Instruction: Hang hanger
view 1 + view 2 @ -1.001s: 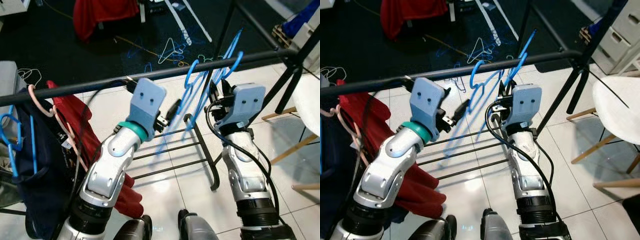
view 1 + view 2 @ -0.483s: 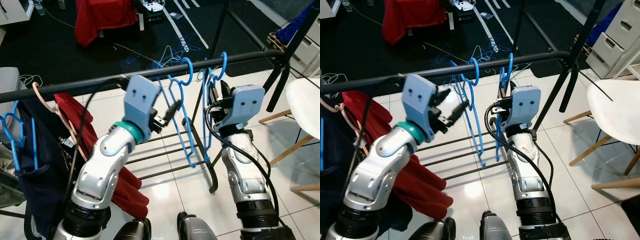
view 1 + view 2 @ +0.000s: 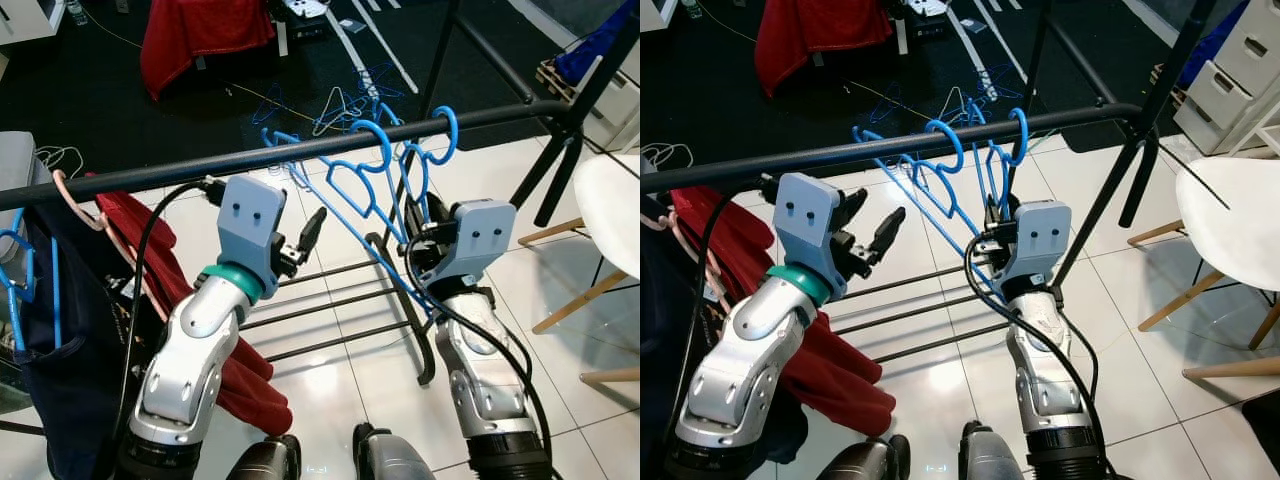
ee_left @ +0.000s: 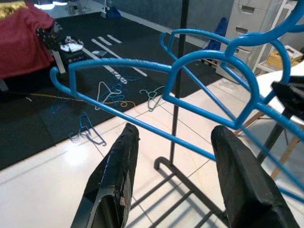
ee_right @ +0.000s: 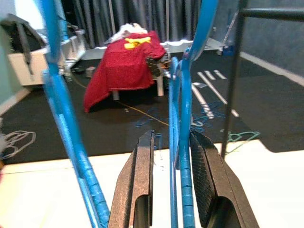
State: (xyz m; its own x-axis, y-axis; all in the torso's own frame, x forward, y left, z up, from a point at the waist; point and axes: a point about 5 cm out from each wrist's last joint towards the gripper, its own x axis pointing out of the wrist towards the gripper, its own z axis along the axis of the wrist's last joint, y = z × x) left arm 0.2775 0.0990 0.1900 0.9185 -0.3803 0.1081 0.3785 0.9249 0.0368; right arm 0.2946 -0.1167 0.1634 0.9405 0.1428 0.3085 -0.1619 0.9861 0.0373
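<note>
Black rail (image 3: pixel 180 171) spans frame centre, left to right. Two blue hangers (image 3: pixel 350 180) hooked on it right of centre, bodies slanting down toward lower right. Right gripper (image 5: pixel 171 185), centre-right below rail: jaws narrow, one hanger's bar between them. Left gripper (image 4: pixel 173 190), centre-left: jaws wide, empty, hanger just beyond the fingertips
</note>
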